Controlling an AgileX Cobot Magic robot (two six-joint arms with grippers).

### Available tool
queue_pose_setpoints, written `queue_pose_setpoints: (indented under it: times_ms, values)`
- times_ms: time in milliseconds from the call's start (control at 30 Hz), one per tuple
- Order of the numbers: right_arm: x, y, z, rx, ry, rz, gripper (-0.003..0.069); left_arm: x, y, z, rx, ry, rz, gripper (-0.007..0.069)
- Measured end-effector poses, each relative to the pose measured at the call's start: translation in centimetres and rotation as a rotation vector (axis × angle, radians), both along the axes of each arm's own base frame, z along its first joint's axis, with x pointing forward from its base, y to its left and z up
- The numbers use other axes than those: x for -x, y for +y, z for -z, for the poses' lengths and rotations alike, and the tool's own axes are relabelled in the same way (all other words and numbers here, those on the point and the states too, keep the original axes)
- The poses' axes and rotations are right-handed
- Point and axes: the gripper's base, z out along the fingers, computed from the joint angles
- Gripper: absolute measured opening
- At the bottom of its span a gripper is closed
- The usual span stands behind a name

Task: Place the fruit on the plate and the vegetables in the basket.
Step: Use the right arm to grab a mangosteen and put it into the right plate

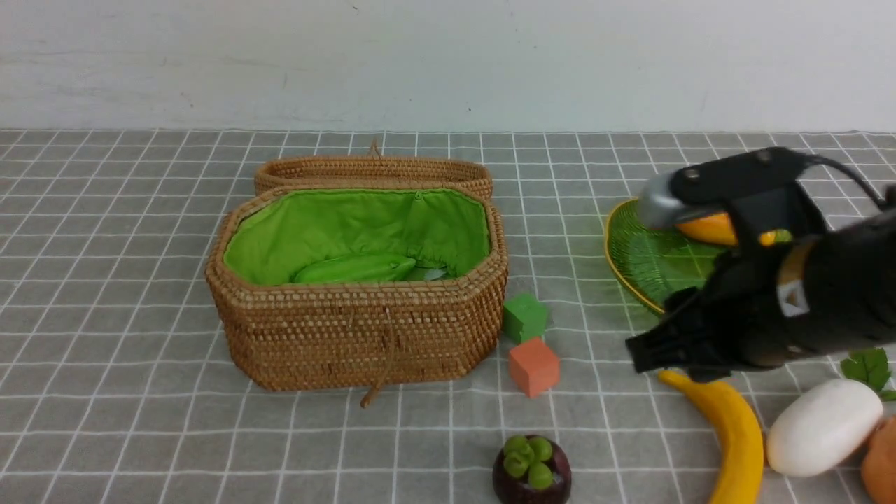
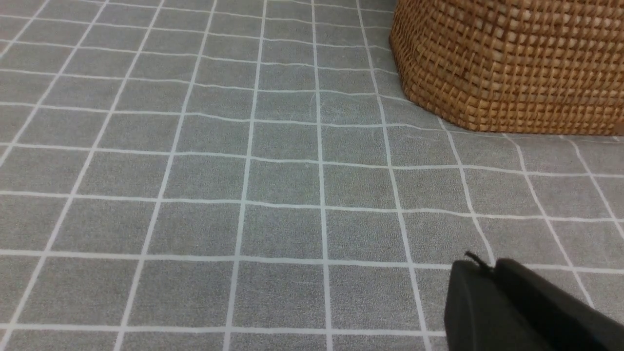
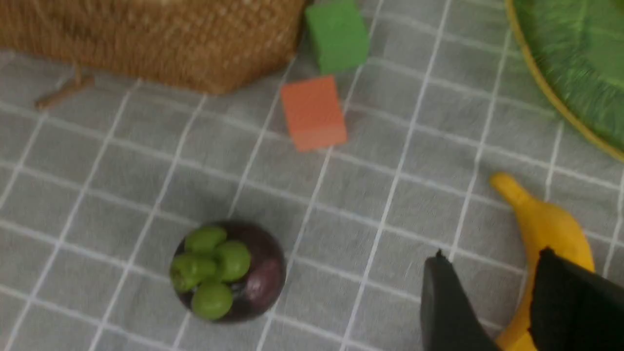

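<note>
The left pincer (image 2: 487, 265), fingers together and empty, faces the basket (image 1: 357, 336), which holds the gourd (image 1: 353, 269). The right pincer (image 1: 647, 353), fingers apart, hangs over the banana (image 1: 735, 434); the plate (image 1: 633, 259) just behind it holds the mango (image 1: 707, 227), half hidden by the arm (image 1: 840, 294). The potato (image 1: 883, 462), right of it, is cut off.

basket (image 1: 357, 329): left of centre on the table (image 1: 140, 280); lid (image 1: 371, 171) behind it.
gourd (image 1: 353, 269): in the basket, with something half hidden just to its right, possibly leaves.
far cube (image 1: 524, 317): just beside the basket's right front corner.
near cube (image 1: 534, 366): just before the far cube.
mangosteen (image 1: 532, 470): before the near cube, apart.
plate (image 1: 644, 259): right of the basket, well apart.
mango (image 1: 707, 227): on the plate.
banana (image 1: 735, 434): before the plate.
radish (image 1: 822, 427): just right of the banana.
potato (image 1: 883, 462): right of the radish.
</note>
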Motion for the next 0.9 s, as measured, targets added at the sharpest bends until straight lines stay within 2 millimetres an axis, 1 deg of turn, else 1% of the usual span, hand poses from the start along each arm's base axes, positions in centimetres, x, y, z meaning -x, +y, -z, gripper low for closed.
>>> queue_pose_setpoints:
  times_ms: [67, 133, 167, 200, 267, 333, 400, 467, 533, 600, 633, 667, 700, 733, 767, 867, 900]
  values:
    - [-0.8, 1.7, 0.4, 0.055, 0.104, -0.039, 0.0325, 0.0, 0.0, 0.0, 0.000, 0.000, 0.000, 0.0039]
    - [-1.2, 2.6, 1.2, 0.062, 0.167, -0.054, 0.0353, 0.0, 0.0, 0.0, 0.000, 0.000, 0.000, 0.0041]
    - [-1.7, 3.6, 2.5, 0.051, 0.251, -0.079, 0.0399, 0.0, 0.0, 0.0, 0.000, 0.000, 0.000, 0.0043]
    - [-1.8, 4.1, 3.3, 0.038, 0.292, -0.091, 0.0418, 0.0, 0.0, 0.0, 0.000, 0.000, 0.000, 0.0044]
    - [-2.0, 5.5, 5.4, 0.003, 0.395, -0.136, 0.0507, 0.0, 0.0, 0.0, 0.000, 0.000, 0.000, 0.0049]
    - [-2.2, 6.1, 6.3, -0.021, 0.427, -0.158, 0.0557, 0.0, 0.0, 0.0, 0.000, 0.000, 0.000, 0.0050]
    - [-2.5, 6.8, 7.5, -0.028, 0.440, -0.180, 0.0628, 0.0, 0.0, 0.0, 0.000, 0.000, 0.000, 0.0050]
    - [-3.0, 7.2, 8.6, -0.023, 0.446, -0.184, 0.0659, 0.0, 0.0, 0.0, 0.000, 0.000, 0.000, 0.0052]
    - [-3.4, 7.5, 9.9, -0.013, 0.461, -0.179, 0.0665, 0.0, 0.0, 0.0, 0.000, 0.000, 0.000, 0.0052]
    - [-3.6, 7.6, 10.5, -0.007, 0.469, -0.176, 0.0661, 0.0, 0.0, 0.0, 0.000, 0.000, 0.000, 0.0053]
    - [-3.7, 7.7, 10.9, -0.004, 0.476, -0.174, 0.0652, 0.0, 0.0, 0.0, 0.000, 0.000, 0.000, 0.0053]
    - [-3.8, 7.8, 11.5, 0.002, 0.481, -0.175, 0.0624, 0.0, 0.0, 0.0, 0.000, 0.000, 0.000, 0.0055]
    - [-3.8, 7.8, 11.6, 0.005, 0.483, -0.178, 0.0613, 0.0, 0.0, 0.0, 0.000, 0.000, 0.000, 0.0055]
    - [-3.9, 7.8, 11.8, 0.011, 0.480, -0.197, 0.0564, 0.0, 0.0, 0.0, 0.000, 0.000, 0.000, 0.0057]
    - [-3.9, 7.8, 11.8, 0.013, 0.477, -0.206, 0.0537, 0.0, 0.0, 0.0, 0.000, 0.000, 0.000, 0.0058]
    - [-3.8, 7.8, 11.6, 0.020, 0.476, -0.229, 0.0536, 0.0, 0.0, 0.0, 0.000, 0.000, 0.000, 0.0060]
    - [-3.7, 7.6, 11.1, 0.020, 0.478, -0.238, 0.0536, 0.0, 0.0, 0.0, 0.000, 0.000, 0.000, 0.0061]
